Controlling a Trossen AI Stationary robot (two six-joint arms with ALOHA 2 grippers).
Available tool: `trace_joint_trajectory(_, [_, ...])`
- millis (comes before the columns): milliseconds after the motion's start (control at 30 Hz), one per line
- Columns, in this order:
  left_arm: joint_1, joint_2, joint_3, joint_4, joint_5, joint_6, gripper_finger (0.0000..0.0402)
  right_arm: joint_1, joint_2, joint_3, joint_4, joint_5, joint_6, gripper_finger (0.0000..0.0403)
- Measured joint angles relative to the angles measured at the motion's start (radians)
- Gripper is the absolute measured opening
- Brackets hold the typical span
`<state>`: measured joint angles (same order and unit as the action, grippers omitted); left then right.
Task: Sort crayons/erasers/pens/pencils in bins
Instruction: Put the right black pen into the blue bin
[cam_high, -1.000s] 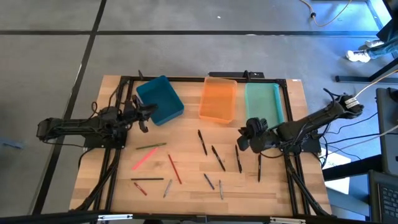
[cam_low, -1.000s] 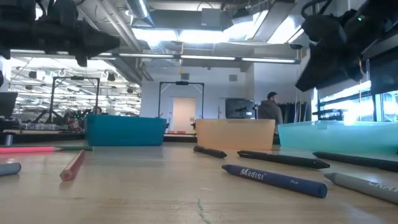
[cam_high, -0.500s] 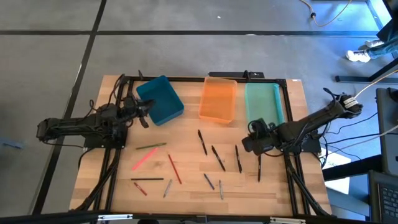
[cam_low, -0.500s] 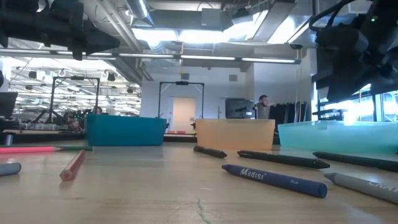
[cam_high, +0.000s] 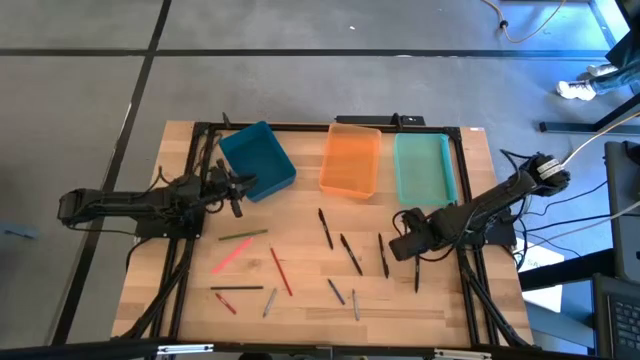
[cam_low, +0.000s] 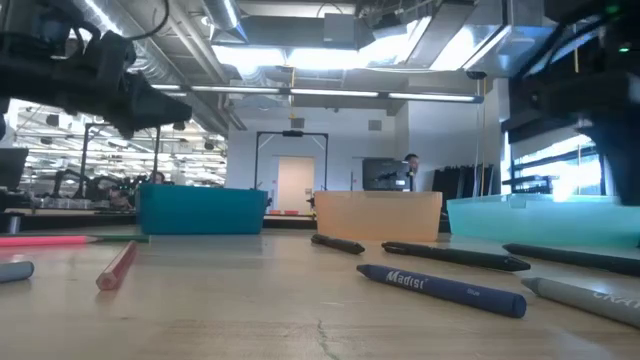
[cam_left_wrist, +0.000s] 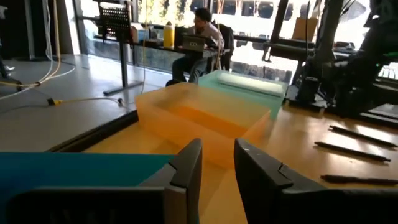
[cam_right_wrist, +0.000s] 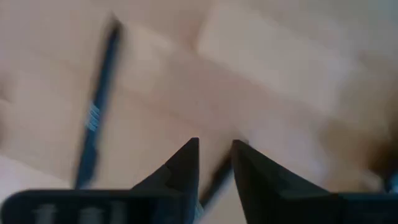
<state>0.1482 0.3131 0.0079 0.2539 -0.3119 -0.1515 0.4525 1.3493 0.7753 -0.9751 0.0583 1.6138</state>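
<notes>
Three bins stand along the far side: teal (cam_high: 257, 160), orange (cam_high: 351, 160) and mint green (cam_high: 425, 168). Several short sticks lie flat on the wooden table: dark ones (cam_high: 351, 253) right of centre, and green (cam_high: 243, 236), pink (cam_high: 230, 257), red (cam_high: 281, 271) and grey-blue ones (cam_high: 336, 291) nearer the front. My left gripper (cam_high: 237, 188) hovers at the teal bin's near edge, open by a narrow gap and empty. My right gripper (cam_high: 400, 245) is above a dark stick (cam_high: 383, 255), pointing down, open by a narrow gap; that stick (cam_right_wrist: 214, 182) shows below its fingers.
Black cables and frame bars run along the table's left, right and far edges. The arms' bases sit at the left and right sides. A person sits at a desk in the room beyond the table. Bare wood lies between the bins and the sticks.
My right gripper has gone from the mint bin's near end toward the table's near edge, and now stands over the dark sticks. My left gripper has come down a little beside the teal bin. No stick or bin has moved.
</notes>
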Motion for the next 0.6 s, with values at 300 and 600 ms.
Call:
trace_joint_trajectory(300, [-0.041, 0.015, 0.002, 0.032, -0.009, 0.003, 0.0086, 0.042, 0.096, 0.0, 0.016, -0.158, 0.092, 0.0195])
trace_joint_trajectory(600, [-0.064, 0.014, 0.002, 0.056, -0.017, 0.058, 0.0085, 0.042, 0.205, -0.001, 0.086, -0.177, 0.083, 0.0146])
